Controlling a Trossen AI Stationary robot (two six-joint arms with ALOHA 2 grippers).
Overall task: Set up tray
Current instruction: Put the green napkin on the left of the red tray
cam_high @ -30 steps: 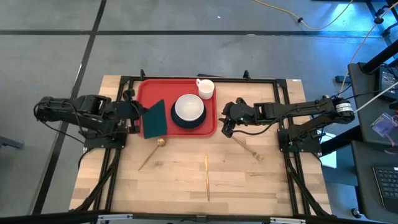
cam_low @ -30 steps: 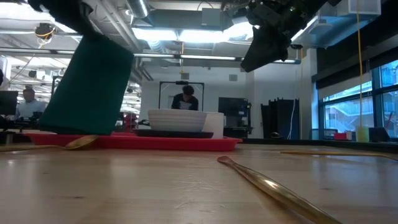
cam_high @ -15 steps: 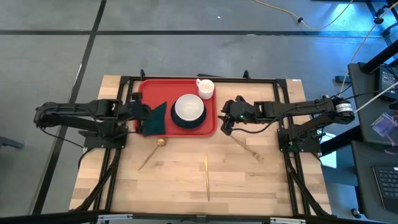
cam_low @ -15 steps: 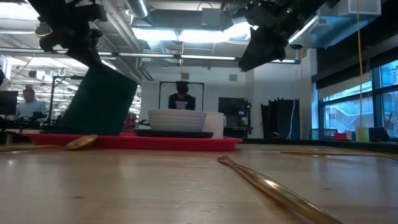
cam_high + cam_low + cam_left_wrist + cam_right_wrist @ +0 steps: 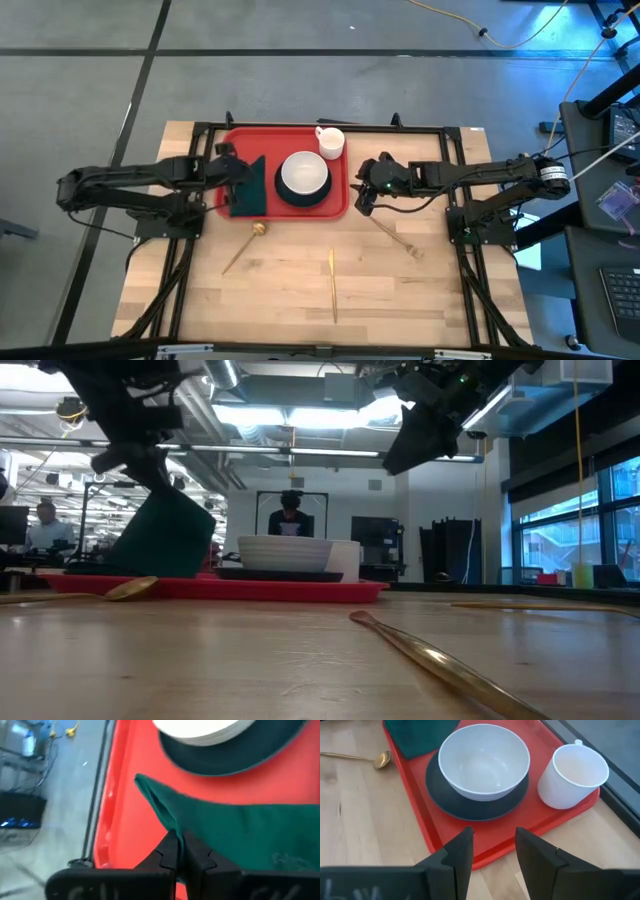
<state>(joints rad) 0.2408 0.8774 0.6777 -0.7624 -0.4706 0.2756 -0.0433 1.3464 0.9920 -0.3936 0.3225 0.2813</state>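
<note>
The tray (image 5: 286, 170) is lying at the table's (image 5: 300, 290) far edge. Over its left end, the left gripper (image 5: 238, 175) is pinching the napkin (image 5: 250, 190). Just beside its right rim, the right gripper (image 5: 366, 200) is hovering, fingers parted, grasping nothing.

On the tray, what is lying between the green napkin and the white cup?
The white bowl on its dark plate sits between napkin and cup on the tray, per the high view.

A robotics lab: two arms on a black frame (image 5: 420, 128) flank a wooden surface (image 5: 300, 290), with exposed ceiling ducts (image 5: 290, 430), monitors and seated people (image 5: 291, 515) behind.
</note>
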